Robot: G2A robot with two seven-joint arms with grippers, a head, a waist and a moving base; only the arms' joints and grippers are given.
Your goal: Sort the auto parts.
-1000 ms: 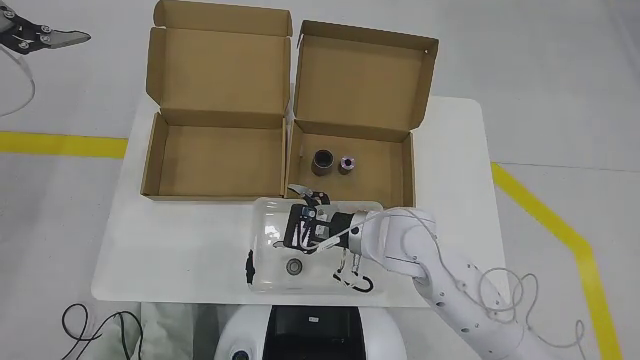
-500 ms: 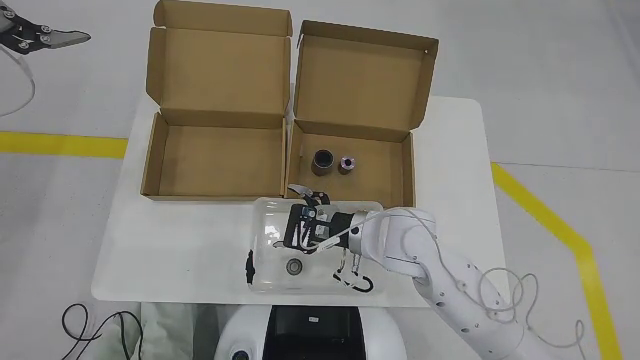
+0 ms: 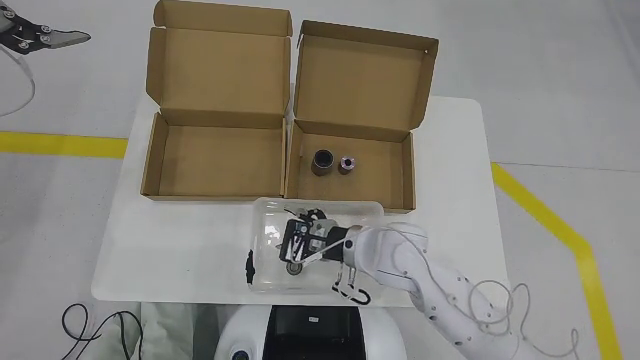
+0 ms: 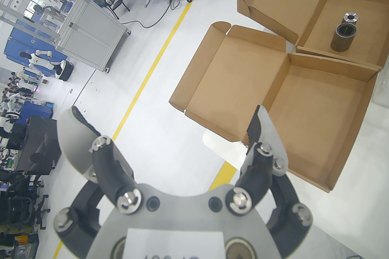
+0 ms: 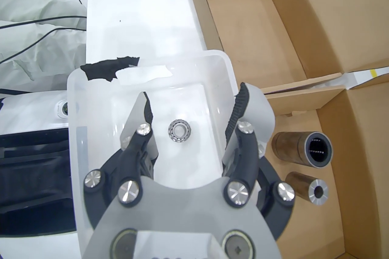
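Pale workshop floor (image 3: 560, 80) with yellow lane lines (image 3: 60, 143); white table (image 3: 190, 250) in front of me. At its near edge sits a clear plastic bin (image 5: 73, 96), with torn black tape (image 5: 109, 67) on the rim. One small steel roller bearing (image 5: 179, 130) lies on the bin floor, bore up.

My right gripper (image 5: 194, 96) hangs over it, jaws spread wide, a finger to either side, nothing held.

Judgement: dense for its size, rigid, smooth, maybe oily, likely to skid on slick plastic. Best pinched across the outer ring, pads low and square.

Beyond the bin are two open cardboard boxes, side by side. Left box (image 3: 215, 160): bare cardboard floor. Right box (image 3: 385, 165): dark sleeve (image 5: 301, 148) and smaller steel bushing (image 5: 307, 189), standing close together.

My left gripper (image 4: 165, 113) is off the table's left side, jaws apart, holding nothing
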